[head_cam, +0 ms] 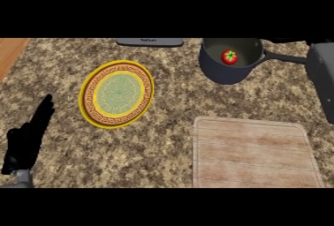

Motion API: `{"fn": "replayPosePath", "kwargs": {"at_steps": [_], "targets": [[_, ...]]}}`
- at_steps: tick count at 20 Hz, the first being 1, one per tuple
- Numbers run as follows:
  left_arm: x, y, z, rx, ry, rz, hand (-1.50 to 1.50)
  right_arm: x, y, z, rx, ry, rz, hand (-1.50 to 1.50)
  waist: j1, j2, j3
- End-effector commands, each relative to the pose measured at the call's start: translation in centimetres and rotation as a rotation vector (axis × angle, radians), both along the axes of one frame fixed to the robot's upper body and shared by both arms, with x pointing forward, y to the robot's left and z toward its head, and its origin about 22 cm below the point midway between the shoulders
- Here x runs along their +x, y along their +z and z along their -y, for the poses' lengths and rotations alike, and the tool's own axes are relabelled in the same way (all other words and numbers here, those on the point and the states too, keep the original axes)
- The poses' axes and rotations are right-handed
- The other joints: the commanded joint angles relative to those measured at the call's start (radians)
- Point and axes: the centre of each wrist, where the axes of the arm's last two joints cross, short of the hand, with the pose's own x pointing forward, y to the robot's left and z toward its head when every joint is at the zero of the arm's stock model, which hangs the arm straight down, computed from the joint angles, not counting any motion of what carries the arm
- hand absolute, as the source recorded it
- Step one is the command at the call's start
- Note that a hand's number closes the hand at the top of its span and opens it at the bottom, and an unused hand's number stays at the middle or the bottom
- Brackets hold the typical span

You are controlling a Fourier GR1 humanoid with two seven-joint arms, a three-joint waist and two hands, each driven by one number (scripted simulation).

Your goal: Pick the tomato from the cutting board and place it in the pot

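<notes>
1. Tomato (229,56) sits inside the pot (222,73), red with a green star-shaped stem cap facing up; it lies on the pot's dark grey inner floor, closer to the left wall than to the right one
2. Nothing else shows in the pot; its outer wall is dark grey-blue, its mouth is tipped toward the view, and a dark handle (285,57) runs from its rim toward the counter's right edge
3. That pot stands near the counter's far edge, right of the middle; the counter (163,145) is speckled brown stone
4. Wooden cutting board (254,154) lies at the counter's near right corner, pale, with rounded corners and a shallow groove inside its rim; its top carries nothing, and it lies well apart from the pot
5. Round plate (117,94) rests left of the middle, with a yellow rim, a brown key-pattern band and a green patterned centre; no food lies on it
6. Flat grey object (149,42) sits at the far edge, only partly in view; what it is I cannot tell
7. Left hand (29,134) shows at the counter's near left edge, black, fingers straight and pressed together, pointing up and away; it touches nothing
8. Right hand is not visible; only a grey forearm (321,79) comes along the right edge, beside the pot's handle; whether it touches the handle I cannot tell
</notes>
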Motion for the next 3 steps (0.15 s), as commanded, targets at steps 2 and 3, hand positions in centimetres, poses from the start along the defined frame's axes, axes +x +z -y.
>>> {"fn": "replayPosePath", "kwargs": {"at_steps": [2, 3], "targets": [[-0.7, -0.3, 0.2, -0.015, 0.014, -0.014, 0.0, -1.7, -0.5, 4.6, 0.048, 0.011, -0.005, -1.5, -0.02, -0.008, 0.0], [0.8, -0.2, -0.5, -0.01, 0.016, -0.005, 0.0, -2.5, -2.7, 5.1, 0.054, 0.027, 0.021, -1.5, -0.02, -0.003, 0.0]]}}
